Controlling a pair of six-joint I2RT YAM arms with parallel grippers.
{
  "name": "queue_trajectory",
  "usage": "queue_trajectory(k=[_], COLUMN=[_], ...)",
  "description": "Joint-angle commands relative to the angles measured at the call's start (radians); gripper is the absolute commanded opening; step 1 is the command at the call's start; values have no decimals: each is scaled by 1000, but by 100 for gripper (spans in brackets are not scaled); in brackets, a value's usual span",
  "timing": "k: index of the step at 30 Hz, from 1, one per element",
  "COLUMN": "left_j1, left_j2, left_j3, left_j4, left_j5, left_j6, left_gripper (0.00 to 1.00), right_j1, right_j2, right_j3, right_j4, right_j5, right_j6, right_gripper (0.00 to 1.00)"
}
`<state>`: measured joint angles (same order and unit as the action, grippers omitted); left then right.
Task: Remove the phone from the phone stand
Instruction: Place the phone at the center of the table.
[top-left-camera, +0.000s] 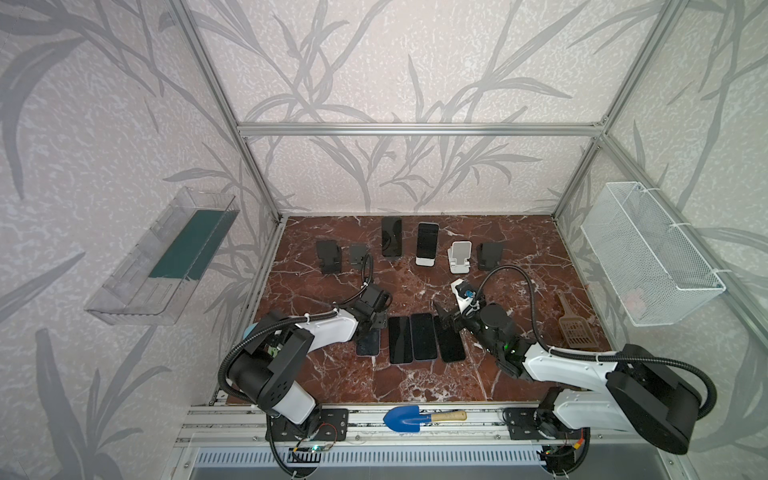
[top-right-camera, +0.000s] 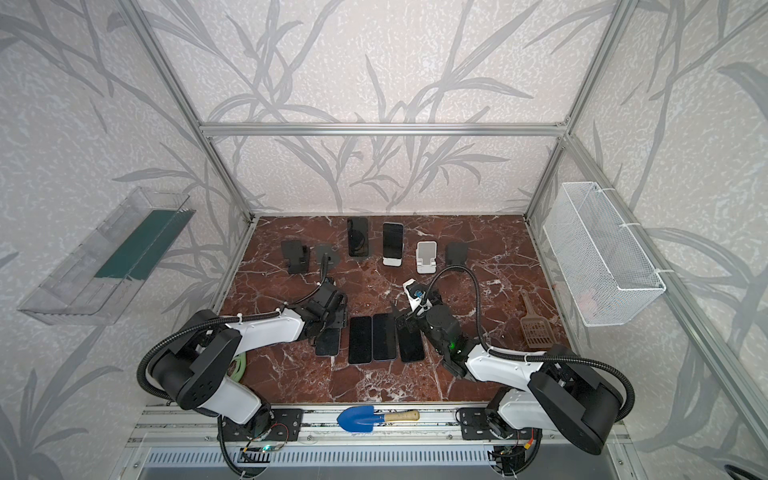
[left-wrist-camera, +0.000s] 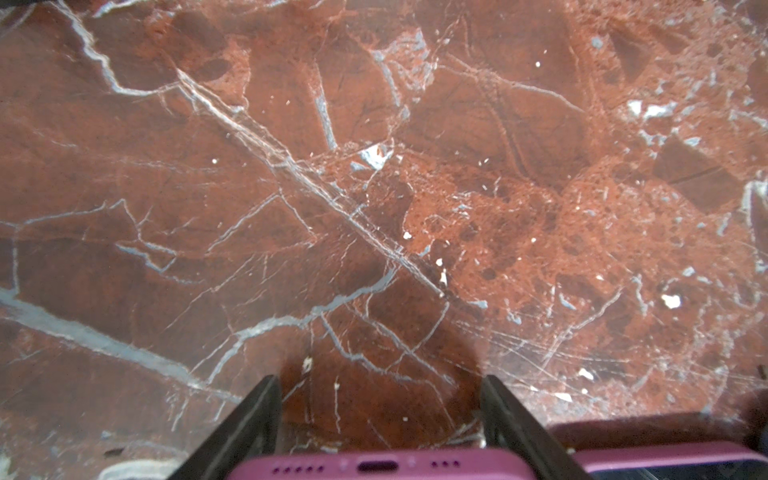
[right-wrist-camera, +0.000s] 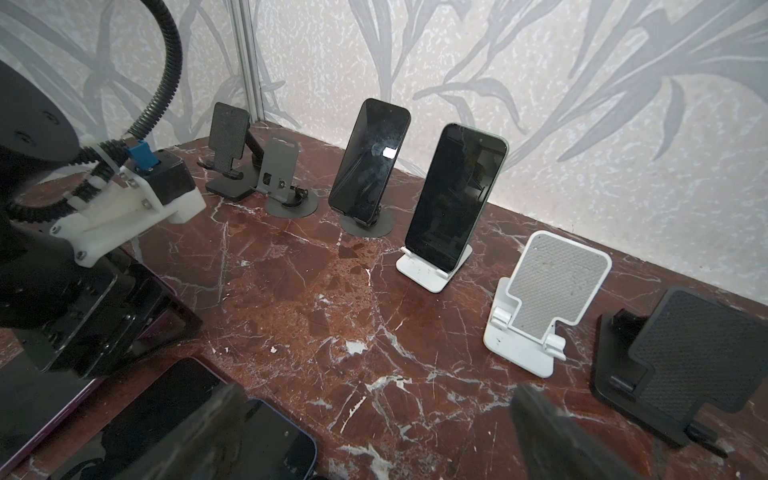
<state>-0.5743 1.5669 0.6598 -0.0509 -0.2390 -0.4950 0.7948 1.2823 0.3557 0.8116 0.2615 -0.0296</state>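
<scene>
— So, where is the left claw (left-wrist-camera: 380, 380) sitting?

— It is resting low over the counter (top-left-camera: 415, 291), at the left end of the flat row of phones (top-left-camera: 424, 336) lying near the front. Its fingers (left-wrist-camera: 249, 415) are standing partly closed and pressing on both long sides of the magenta-cased phone (left-wrist-camera: 382, 463), which is lying on the marble as the leftmost of the four.

— And the right claw (right-wrist-camera: 376, 388)?

— It is hovering just above the right end of that same row. Its jaws are gaping fully and holding nothing.

— Which phones are sitting on stands?

— Two, both near the back wall. The dark phone (right-wrist-camera: 370, 162) is leaning on the grey round stand (right-wrist-camera: 365, 228). Just to its right, the green-edged phone (right-wrist-camera: 453, 195) is leaning on the white folding stand (right-wrist-camera: 424, 270). Both screens are showing black.

— What is flanking them?

— The left black stand (right-wrist-camera: 228, 141) and the small grey stand (right-wrist-camera: 278, 166) are standing to their left. The bare white stand (right-wrist-camera: 548, 299) and the right black stand (right-wrist-camera: 698, 361) are standing to their right.

— Anything else lying about?

— The blue trowel (top-left-camera: 401, 419) is lying on the front rail, between the arm bases. The brown scoop (top-left-camera: 575, 328) is lying near the counter's right edge. The wire basket (top-left-camera: 652, 253) is hanging on the right wall, and the clear bin (top-left-camera: 162, 257) is hanging on the left one.
</scene>
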Motion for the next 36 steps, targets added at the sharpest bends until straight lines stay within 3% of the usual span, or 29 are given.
queue_trajectory(k=[1,14,27,36], left_j1=[-3,-3,-4,-3], left_j2=[41,49,38,62], left_j3=[-5,-1,0,22], left_j4=[-37,-37,-55,-66], left_j5=[19,26,10,16], left_j6=[-30,-25,-35,-28], left_gripper=[66,77,74,77], right_j1=[4,4,4,4], right_j2=[-6,-5,1,-5], right_j3=[-9,-9,-9,-12], right_j4=[39,40,43,44], right_j5=[14,14,11,21], right_j6=[8,8,14,8], right_gripper=[99,99,99,99])
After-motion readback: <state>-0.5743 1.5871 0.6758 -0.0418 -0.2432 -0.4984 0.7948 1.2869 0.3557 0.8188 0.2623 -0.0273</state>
